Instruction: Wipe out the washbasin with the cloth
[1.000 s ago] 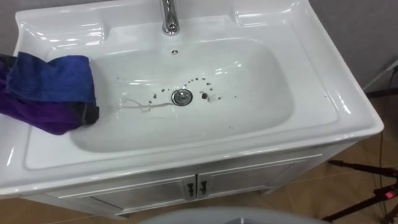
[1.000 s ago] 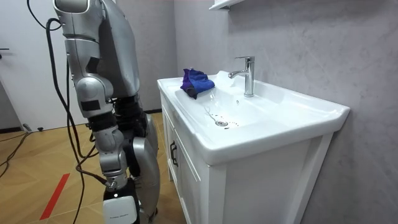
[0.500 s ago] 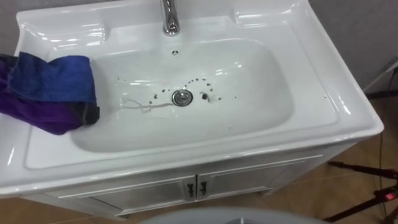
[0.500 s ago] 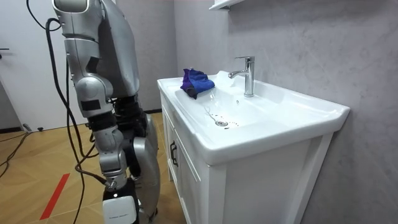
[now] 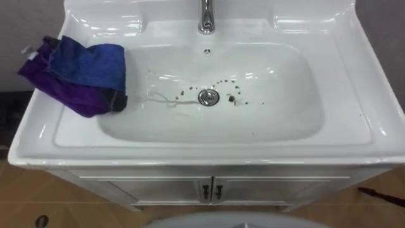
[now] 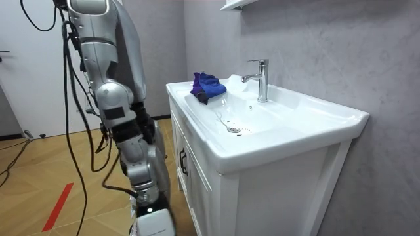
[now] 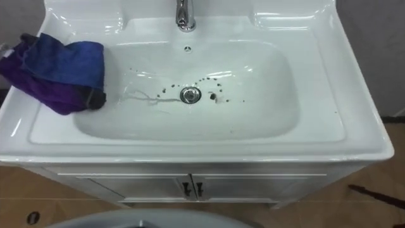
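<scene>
View from the robot's head, looking down. A white glazed ceramic basin (image 5: 190, 151) with a shallow rectangular bowl sits on a white two-door cabinet (image 5: 158, 189), whose two small dark handles (image 5: 211, 190) meet at the centre seam. Directions are given by clock face from the round metal drain (image 5: 208, 97) at the middle of the bowl.

At 12 o'clock, a small overflow hole (image 5: 207, 51) pierces the rear wall of the bowl, and behind it the chrome tap (image 5: 205, 18) rises from the back deck. At 9 to 10 o'clock, a crumpled cloth of blue over purple fabric (image 5: 81, 75) lies on the basin's left deck, its dark lower corner hanging over the bowl's edge; no hand touches it. At 9 o'clock, near the drain, a thin pale strand (image 5: 166, 100) lies curled on the bowl floor. Small dark specks (image 5: 223, 82) run in an arc from 10 to 2 o'clock, and a larger dark crumb (image 5: 231, 98) rests just beside the drain at 3 o'clock. The bowl is thus unwiped.

In the room view, the robot stands upright on the wooden floor (image 6: 39, 164) at the cabinet's front, to the room view's left of it. Its right arm hangs down at its side, and the right hand (image 6: 148, 219) is low, well apart from the cloth; whether it is released or clenched cannot be told.
</scene>
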Tool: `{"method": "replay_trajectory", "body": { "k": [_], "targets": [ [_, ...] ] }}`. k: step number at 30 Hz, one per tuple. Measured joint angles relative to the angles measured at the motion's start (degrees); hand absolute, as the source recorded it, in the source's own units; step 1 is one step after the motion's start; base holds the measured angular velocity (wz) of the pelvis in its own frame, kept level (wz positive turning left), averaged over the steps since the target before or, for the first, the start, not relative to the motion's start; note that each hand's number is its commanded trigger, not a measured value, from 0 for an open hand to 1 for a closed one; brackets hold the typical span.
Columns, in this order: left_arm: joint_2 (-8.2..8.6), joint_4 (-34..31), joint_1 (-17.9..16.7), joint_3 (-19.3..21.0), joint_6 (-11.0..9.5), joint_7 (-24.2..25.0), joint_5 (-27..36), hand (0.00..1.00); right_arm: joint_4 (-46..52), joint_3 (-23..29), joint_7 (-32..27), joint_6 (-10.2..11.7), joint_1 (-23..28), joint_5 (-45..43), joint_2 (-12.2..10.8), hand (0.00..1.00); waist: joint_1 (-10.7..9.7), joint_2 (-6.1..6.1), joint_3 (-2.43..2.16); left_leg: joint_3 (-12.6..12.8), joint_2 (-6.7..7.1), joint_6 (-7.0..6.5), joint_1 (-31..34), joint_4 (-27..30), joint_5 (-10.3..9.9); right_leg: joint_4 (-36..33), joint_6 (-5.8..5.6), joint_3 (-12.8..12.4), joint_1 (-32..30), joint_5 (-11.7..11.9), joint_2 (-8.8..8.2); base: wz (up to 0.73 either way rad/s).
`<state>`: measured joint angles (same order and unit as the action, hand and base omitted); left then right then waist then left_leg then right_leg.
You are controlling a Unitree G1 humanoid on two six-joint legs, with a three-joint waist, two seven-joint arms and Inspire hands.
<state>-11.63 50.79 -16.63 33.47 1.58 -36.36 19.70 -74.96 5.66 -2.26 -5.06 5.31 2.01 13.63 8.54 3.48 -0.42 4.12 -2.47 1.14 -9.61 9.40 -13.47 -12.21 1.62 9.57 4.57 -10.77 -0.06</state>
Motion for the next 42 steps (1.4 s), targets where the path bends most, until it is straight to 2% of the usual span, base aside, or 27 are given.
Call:
{"method": "replay_trajectory", "body": {
  "k": [1, 4, 7, 8, 9, 10, 11, 12, 14, 15, 17, 20, 23, 24, 26, 28, 34, 38, 40, 42],
  "targets": [
    [-0.01, -1.8, -0.7, 0.8, -1.1, -2.5, 0.0, 0.00, 0.3, 0.0, -0.1, 0.5, 0.0, -0.1, 0.0, 0.00, 0.3, 0.32, -0.12, -0.2, 0.10, -0.02, 0.0, 0.0, 0.0, -0.3, -0.07, 0.1, 0.0, -0.1, -0.07, 0.06],
    [-0.29, -5.0, -0.7, 1.7, -2.3, -6.5, 0.0, 0.00, 1.6, -0.1, -0.1, 1.6, 0.4, 0.2, -0.1, 0.00, 1.3, 0.99, -0.28, -1.1, 0.33, -0.03, 0.1, 0.3, 0.0, -0.3, -0.20, 0.3, 0.2, -0.4, -0.23, 0.09],
    [-1.82, -9.4, -1.0, 2.6, -3.8, -11.0, 0.3, 0.00, 1.6, -0.1, -0.1, 2.0, 0.4, 0.3, -0.1, 0.00, 1.4, 1.18, -0.19, -1.9, 0.64, -0.10, 0.5, 0.3, 0.1, -0.5, -0.34, 0.7, 0.0, -1.1, -0.84, 0.18],
    [-2.22, -11.9, -1.0, 2.9, -4.4, -13.0, 0.4, 0.00, 1.6, -0.1, -0.1, 2.0, 0.3, 0.2, -0.1, 0.00, 1.5, 1.15, -0.25, -2.1, 0.67, -0.10, 0.9, 0.5, 0.1, -0.5, -0.33, 0.8, -0.4, -1.1, -0.84, 0.04],
    [-2.58, -14.8, -0.9, 3.1, -4.8, -14.8, 0.4, 0.00, 1.9, -0.1, -0.1, 2.0, 0.3, 0.3, -0.2, 0.00, 1.5, 1.55, -0.50, -2.5, 0.70, -0.16, 1.2, 0.5, 0.1, -0.6, -0.30, 1.4, -0.7, -1.1, -0.81, 0.05],
    [-2.85, -16.0, -0.8, 3.1, -5.3, -15.5, 0.4, 0.00, 1.9, -0.1, -0.1, 2.1, 0.4, 0.3, -0.2, 0.00, 1.5, 1.41, -0.43, -2.6, 0.74, -0.19, 1.3, 0.5, 0.2, -0.6, -0.30, 1.5, -0.7, -1.1, -0.82, 0.00],
    [-3.51, -18.1, -0.6, 3.4, -6.5, -16.6, 0.4, 0.00, 2.0, -0.1, -0.1, 2.1, 0.6, 0.0, -0.2, 0.00, 1.5, 1.66, -0.55, -2.6, 0.79, -0.21, 1.2, 0.5, 0.2, -0.6, -0.31, 1.4, -0.6, -1.1, -0.78, 0.00],
    [-4.27, -20.2, -0.3, 3.5, -7.2, -17.6, 0.3, 0.00, 2.1, -0.2, -0.1, 2.2, 0.6, -0.3, -0.2, 0.00, 1.5, 1.28, -0.30, -2.6, 0.82, -0.22, 1.3, 0.5, 0.2, -0.5, -0.34, 1.4, -0.7, -1.1, -0.78, 0.00],
    [-5.61, -22.1, 1.1, 3.5, -8.4, -18.6, -0.4, 0.00, 2.1, -0.9, 0.0, 2.6, 0.6, -0.3, -0.3, 0.00, 1.6, 1.50, -0.41, -2.6, 0.86, -0.22, 1.3, 0.5, 0.2, -0.5, -0.38, 1.3, -0.7, -1.1, -0.80, 0.00],
    [-6.08, -23.8, 1.6, 3.6, -8.9, -19.1, -0.9, 0.00, 2.5, -1.1, 0.1, 2.7, 0.6, -0.5, -0.3, 0.00, 1.5, 1.20, -0.21, -2.5, 0.91, -0.22, 1.3, 0.5, 0.2, -0.5, -0.41, 1.2, -0.8, -1.0, -0.86, 0.00],
    [-6.08, -27.1, 2.5, 3.9, -9.2, -19.6, -2.5, 0.00, 3.2, -1.1, 0.5, 2.9, 1.0, -0.7, -0.5, 0.00, 1.3, 1.75, -0.52, -2.7, 1.02, -0.23, 1.2, 0.4, 0.2, -0.5, -0.46, 1.3, -0.7, -1.0, -0.95, -0.02],
    [-6.08, -34.2, 3.5, 3.7, -9.2, -20.7, -6.8, 0.00, 3.2, -1.1, 0.5, 4.0, 1.5, -0.6, -0.6, 0.00, 0.6, 1.61, -0.35, -2.8, 1.08, -0.26, 1.1, 0.4, 0.2, -0.6, -0.50, 1.5, -0.5, -1.0, -1.07, 0.00],
    [-6.08, -41.3, 3.9, 3.2, -9.4, -20.9, -11.9, 0.00, 3.1, -1.3, 0.5, 4.2, 1.8, -0.3, -0.7, 0.00, -0.5, 1.56, 0.22, -2.4, 1.05, -0.27, 1.0, 0.3, 0.2, -0.5, -0.53, 1.4, -0.5, -1.0, -1.04, 0.00],
    [-6.08, -44.6, 3.8, 2.4, -9.6, -20.9, -13.3, 0.00, 2.4, -1.8, 0.6, 4.3, 1.7, -0.3, -0.6, 0.00, -1.1, 1.25, 0.64, -2.4, 1.05, -0.27, 1.0, 0.3, 0.2, -0.4, -0.53, 1.3, -0.5, -1.0, -1.02, 0.00],
    [-6.08, -48.0, 3.7, 0.4, -9.9, -20.6, -15.4, 0.00, 1.4, -2.1, 0.8, 4.2, 1.5, -0.3, -0.5, 0.00, -2.0, 1.18, 0.88, -2.4, 1.07, -0.27, 1.0, 0.3, 0.2, -0.4, -0.55, 1.2, -0.5, -1.0, -1.01, 0.00],
    [-6.05, -51.0, 3.8, -1.7, -9.9, -20.1, -17.3, 0.00, 1.4, -2.2, 1.7, 4.2, 1.7, -0.3, -0.7, 0.00, -3.3, 1.43, 0.78, -2.5, 1.07, -0.27, 1.1, 0.3, 0.2, -0.4, -0.55, 1.2, -0.5, -1.0, -0.96, 0.00],
    [-6.02, -56.7, 4.7, -6.1, -10.8, -16.3, -30.0, 0.00, -0.9, -2.2, 2.9, 5.1, 1.5, -1.1, -0.9, 0.00, -6.0, 0.81, 0.89, -1.9, 1.01, -0.27, 0.9, 0.2, 0.2, -0.3, -0.56, 0.4, -0.7, -1.0, -0.80, -0.07],
    [-6.01, -57.0, 5.0, -7.7, -11.5, -14.4, -31.9, 0.00, -1.5, -2.2, 3.5, 5.1, 1.5, -1.7, -1.0, 0.00, -7.2, 0.67, 0.93, -1.7, 1.02, -0.27, 0.6, 0.1, 0.2, -0.4, -0.64, -0.2, -0.6, -1.0, -0.74, -0.09],
    [-5.97, -56.9, 5.1, -11.1, -11.5, -13.1, -31.9, 0.00, -2.7, -2.4, 4.1, 5.1, 1.0, -1.9, -1.0, 0.00, -8.2, 0.12, 1.15, -1.0, 1.03, -0.27, 0.2, 0.0, 0.2, -0.5, -0.65, -0.7, -0.4, -1.0, -0.75, -0.09],
    [-5.84, -56.7, 5.0, -13.5, -11.5, -11.7, -31.9, 0.00, -3.7, -3.0, 4.5, 5.0, 0.8, -2.0, -1.1, 0.00, -8.2, -0.08, 1.19, -0.9, 1.01, -0.27, -0.1, -0.1, 0.2, -0.6, -0.65, -1.6, -0.3, -1.0, -0.63, -0.18]
  ]
}}
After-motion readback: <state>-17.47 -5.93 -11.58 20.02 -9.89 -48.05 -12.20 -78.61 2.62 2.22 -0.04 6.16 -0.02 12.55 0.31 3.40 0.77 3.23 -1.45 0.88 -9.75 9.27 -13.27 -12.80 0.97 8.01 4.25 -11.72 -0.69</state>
